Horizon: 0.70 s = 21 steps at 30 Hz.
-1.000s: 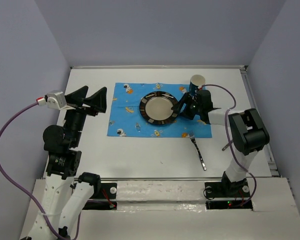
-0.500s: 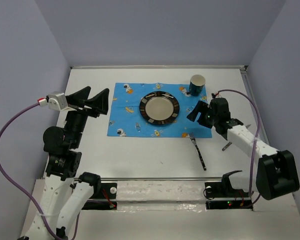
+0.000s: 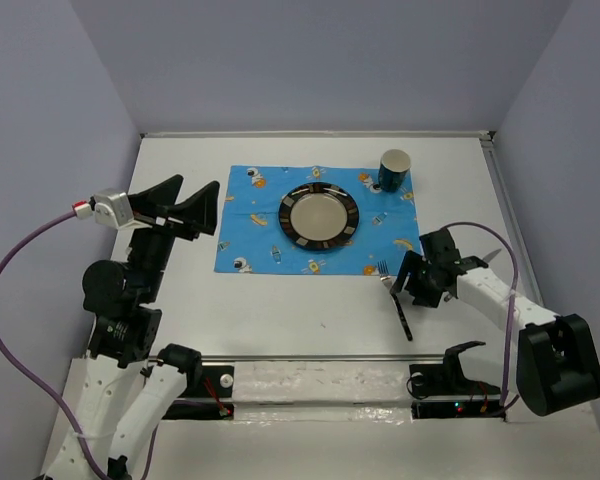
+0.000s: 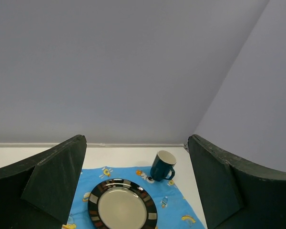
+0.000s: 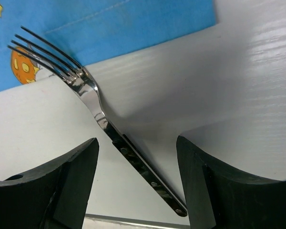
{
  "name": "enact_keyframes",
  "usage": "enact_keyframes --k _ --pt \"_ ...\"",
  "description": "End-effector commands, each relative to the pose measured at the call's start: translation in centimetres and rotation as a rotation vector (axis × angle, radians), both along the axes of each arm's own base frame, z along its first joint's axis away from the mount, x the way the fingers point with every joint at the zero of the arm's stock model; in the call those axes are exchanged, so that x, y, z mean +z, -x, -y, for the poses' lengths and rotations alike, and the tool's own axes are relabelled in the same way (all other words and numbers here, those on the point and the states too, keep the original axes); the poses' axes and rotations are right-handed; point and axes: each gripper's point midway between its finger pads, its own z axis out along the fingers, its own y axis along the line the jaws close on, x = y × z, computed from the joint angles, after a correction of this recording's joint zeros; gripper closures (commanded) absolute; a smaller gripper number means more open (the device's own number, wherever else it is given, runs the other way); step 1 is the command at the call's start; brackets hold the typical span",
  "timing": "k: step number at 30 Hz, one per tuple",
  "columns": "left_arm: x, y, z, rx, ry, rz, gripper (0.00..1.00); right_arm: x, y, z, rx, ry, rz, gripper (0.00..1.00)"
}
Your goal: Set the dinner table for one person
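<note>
steel fork (image 5: pixel 105 121) on the white dinner table (image 3: pixel 280 300), tines over the mat (image 3: pixel 250 240) edge. my right claw (image 5: pixel 137 143) left the mug (image 3: pixel 394 168), now straddles the handle, released; left claw (image 3: pixel 193 190) agape. fork grab next, likely.

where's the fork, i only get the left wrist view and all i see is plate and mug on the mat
Observer: The fork lies by the mat's near right corner, handle on the dinner table, tine tips over the cloth edge.
Operator: is the right arm on it
Observer: The right gripper is low over the handle with one finger on each side, open and not closed on it.
Operator: and where's my left one sitting
Observer: In the top view the left gripper is raised off the table, left of the mat, open and empty.
</note>
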Motion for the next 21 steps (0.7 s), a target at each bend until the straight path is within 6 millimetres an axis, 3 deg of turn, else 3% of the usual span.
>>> enact_keyframes --k 1,3,15,17,19,21 --pt "1.5 0.9 -0.2 0.004 0.009 0.062 0.01 -0.4 1.4 -0.7 0.022 -0.045 -0.079 0.29" --pt "1.9 1.4 -0.1 -0.010 0.011 0.076 0.01 -1.1 2.6 -1.5 0.067 -0.027 -0.141 0.33" --pt "2.4 2.2 0.1 -0.031 0.017 0.096 0.01 -2.3 5.0 -2.8 0.152 0.106 -0.277 0.55" --pt "2.5 2.5 0.1 -0.034 0.017 0.103 0.01 -2.2 5.1 -3.2 0.178 0.092 -0.302 0.70" --pt "2.7 2.8 0.0 -0.035 0.020 0.109 0.01 -2.6 5.3 -3.4 0.213 0.104 -0.325 0.74" --pt "2.8 3.0 -0.1 -0.030 0.021 0.116 0.01 -2.7 5.1 -3.0 0.222 0.132 -0.329 0.84"
